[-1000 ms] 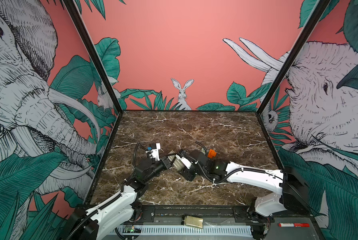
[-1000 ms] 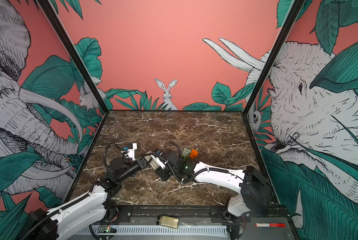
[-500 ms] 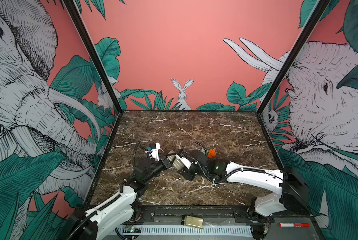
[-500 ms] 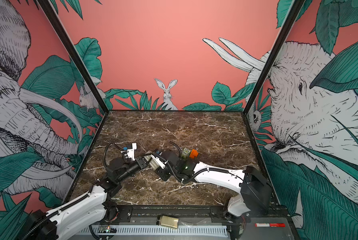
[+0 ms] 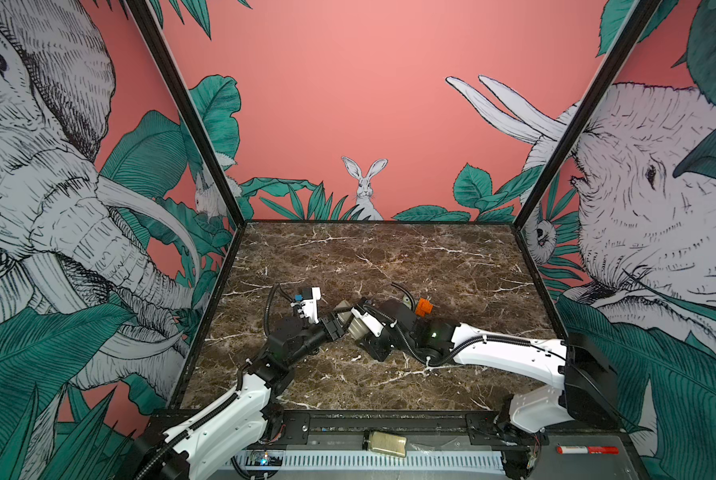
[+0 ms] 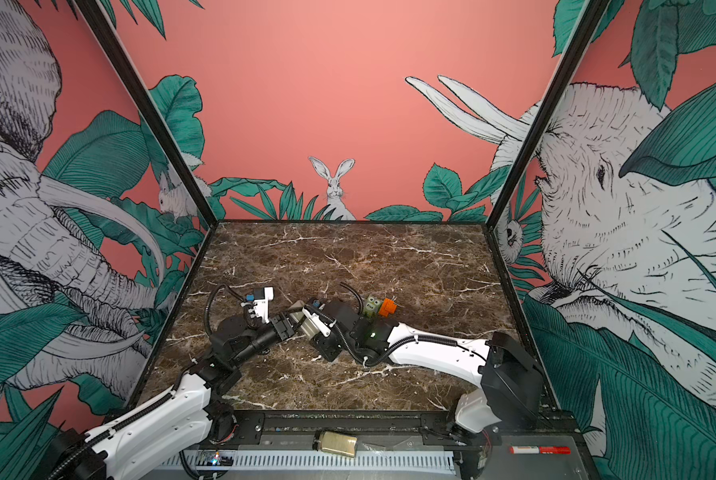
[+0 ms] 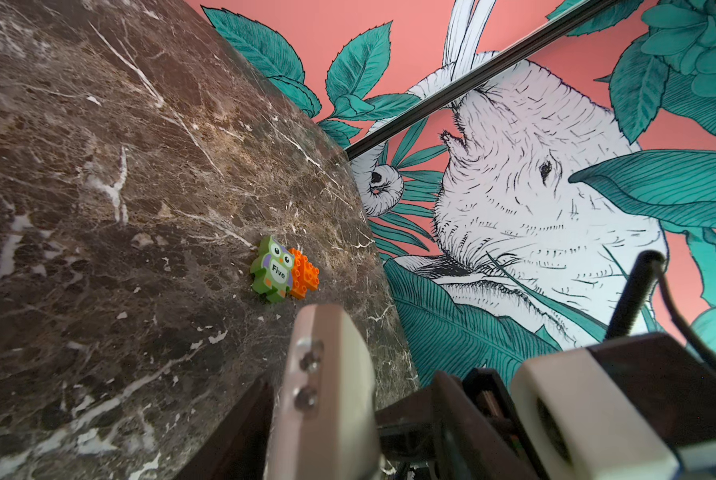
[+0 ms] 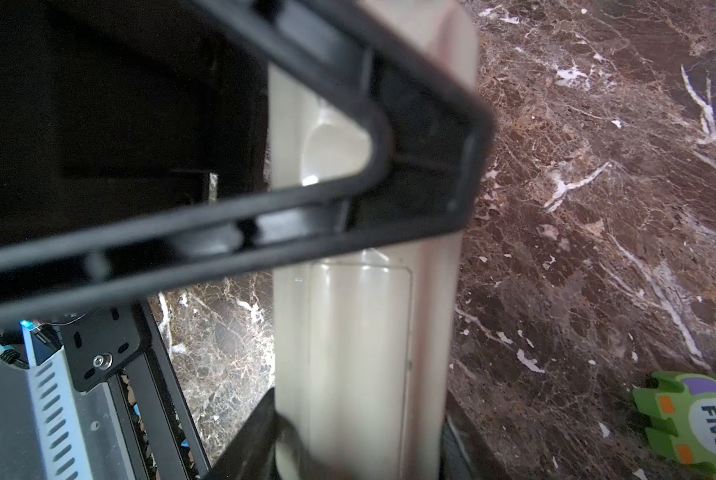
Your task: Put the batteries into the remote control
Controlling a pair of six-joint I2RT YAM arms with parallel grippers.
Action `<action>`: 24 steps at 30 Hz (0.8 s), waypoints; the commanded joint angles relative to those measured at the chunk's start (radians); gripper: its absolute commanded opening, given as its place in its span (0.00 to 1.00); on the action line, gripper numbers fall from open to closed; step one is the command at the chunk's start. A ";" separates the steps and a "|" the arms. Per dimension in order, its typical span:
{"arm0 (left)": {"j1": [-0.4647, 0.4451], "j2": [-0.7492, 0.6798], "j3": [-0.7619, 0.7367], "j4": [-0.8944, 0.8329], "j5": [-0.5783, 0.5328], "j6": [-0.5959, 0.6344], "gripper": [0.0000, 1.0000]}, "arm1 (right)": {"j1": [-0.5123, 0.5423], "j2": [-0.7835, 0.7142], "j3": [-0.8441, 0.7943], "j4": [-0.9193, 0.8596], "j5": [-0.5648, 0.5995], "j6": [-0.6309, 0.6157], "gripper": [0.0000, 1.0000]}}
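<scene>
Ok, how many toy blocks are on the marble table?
2: a green owl-shaped block marked Five and, right beside it, an orange studded plastic brick, both just beyond the right arm. More may hide under the arms.

Your arms reach low and inward, left gripper (image 5: 333, 328) and right gripper (image 5: 362, 330) almost tip to tip. The right jaws are clamped partway; the left jaws' state is unclear.
</scene>
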 commanded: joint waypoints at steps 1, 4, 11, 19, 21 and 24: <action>-0.001 -0.024 0.036 -0.039 0.013 0.049 0.67 | -0.008 -0.032 -0.018 0.043 0.004 0.014 0.00; 0.000 -0.034 0.042 -0.049 0.030 0.074 0.73 | -0.022 -0.049 -0.032 0.057 -0.018 0.025 0.00; -0.002 -0.074 0.112 -0.207 0.087 0.211 0.85 | -0.068 -0.097 -0.073 0.095 -0.087 0.054 0.00; -0.001 -0.101 0.184 -0.285 0.189 0.330 0.86 | -0.105 -0.183 -0.094 0.131 -0.270 -0.008 0.00; -0.001 -0.100 0.197 -0.277 0.225 0.355 0.86 | -0.115 -0.197 -0.093 0.136 -0.319 -0.013 0.00; -0.001 -0.107 0.199 -0.217 0.258 0.363 0.87 | -0.133 -0.226 -0.097 0.139 -0.364 -0.014 0.00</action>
